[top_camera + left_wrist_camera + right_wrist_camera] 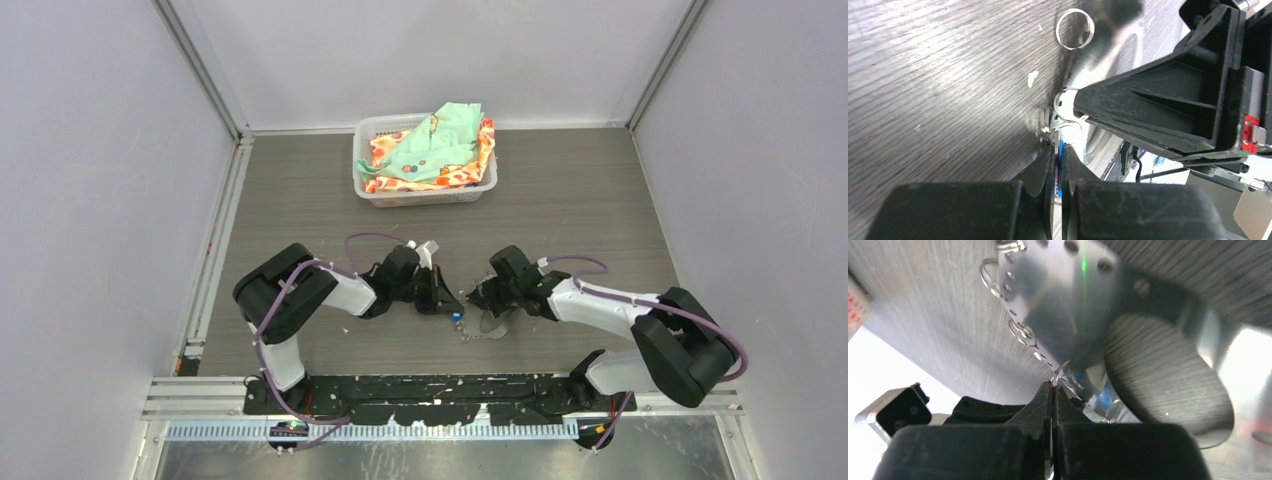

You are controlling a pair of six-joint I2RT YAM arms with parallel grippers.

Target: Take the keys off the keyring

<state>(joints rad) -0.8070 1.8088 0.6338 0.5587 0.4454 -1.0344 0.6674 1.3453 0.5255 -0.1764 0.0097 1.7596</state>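
The keys (456, 316), small silver pieces on a bright blue tag (1060, 162), hang between the two grippers at the table's near middle. My left gripper (443, 300) is shut on the blue tag, seen edge-on between its jaws (1060, 150). The keyring (490, 325) is a flat grey plate with rim holes and silver loops (1063, 315); it is tilted up off the table. My right gripper (474, 298) is shut on a thin silver loop at the plate's rim (1054, 385). The two grippers are nearly tip to tip.
A white basket (425, 192) of green and orange cloths stands at the back centre. Grey walls close the table on both sides and behind. A loose-looking silver loop (1075, 30) sits by the plate in the left wrist view. The right finger (1158, 110) fills that view's right.
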